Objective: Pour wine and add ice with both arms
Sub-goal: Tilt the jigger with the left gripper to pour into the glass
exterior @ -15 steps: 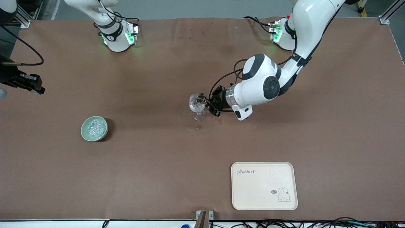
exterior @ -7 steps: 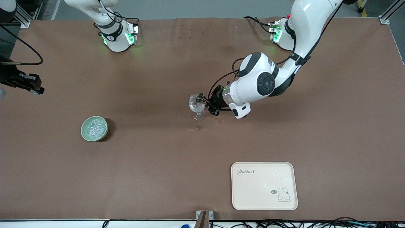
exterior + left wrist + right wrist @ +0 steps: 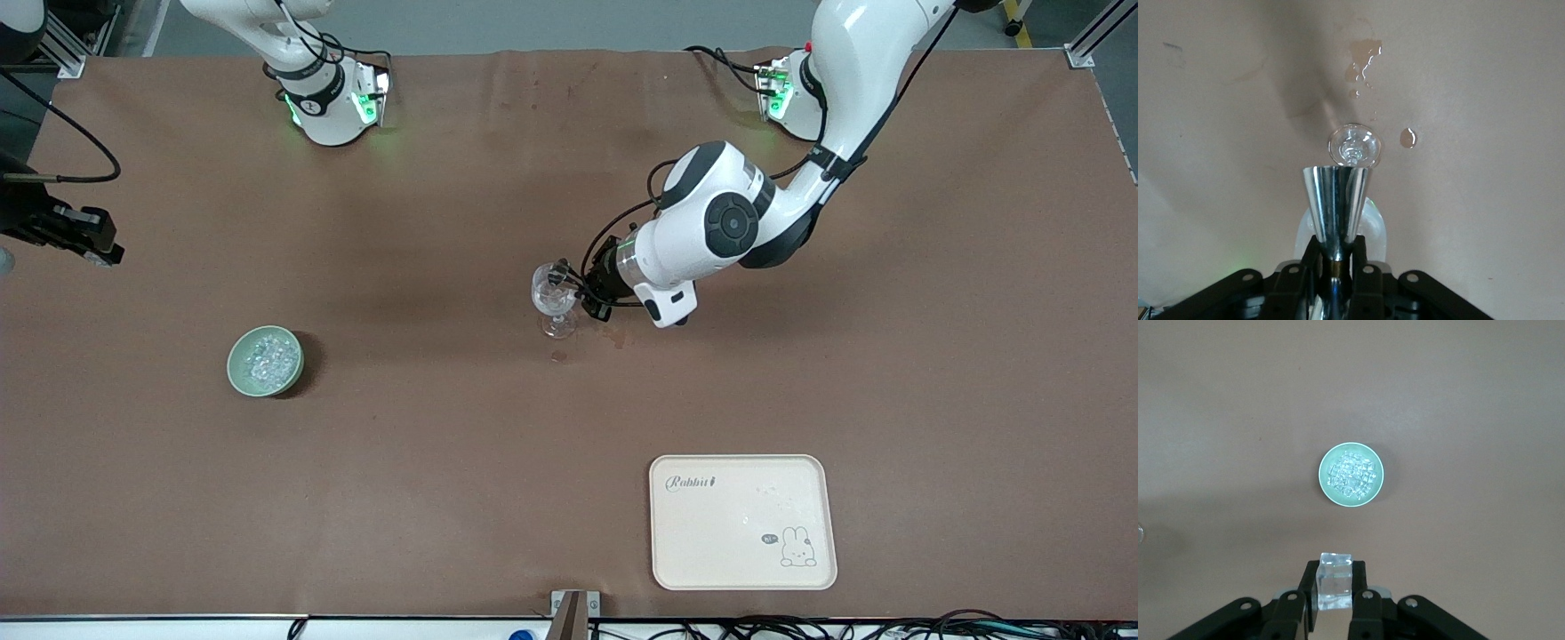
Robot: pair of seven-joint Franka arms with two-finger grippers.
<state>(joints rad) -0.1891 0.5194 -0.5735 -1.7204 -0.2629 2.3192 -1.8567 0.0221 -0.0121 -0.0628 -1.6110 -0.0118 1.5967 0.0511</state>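
Left gripper (image 3: 574, 286) clamped on small shiny metal cone-shaped measuring cup (image 3: 1337, 203), held over clear stemmed wine glass (image 3: 555, 297). Since a second ago left arm's elbow drew toward its base; cup stayed at glass. Pour likely finishing.

Right gripper (image 3: 1335, 588) pinched clear ice cube (image 3: 1334, 581), waiting high over round green bowl (image 3: 233, 366) of ice (image 3: 265, 359).

Brown tabletop (image 3: 427, 444) showed spilled droplets (image 3: 1365, 53) beside glass. Cream rabbit-print tray (image 3: 742, 522) lay nearer front camera.

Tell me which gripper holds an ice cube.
The right gripper, over the green bowl, grips a clear ice cube. The left gripper holds a shiny metal cup over the wine glass.
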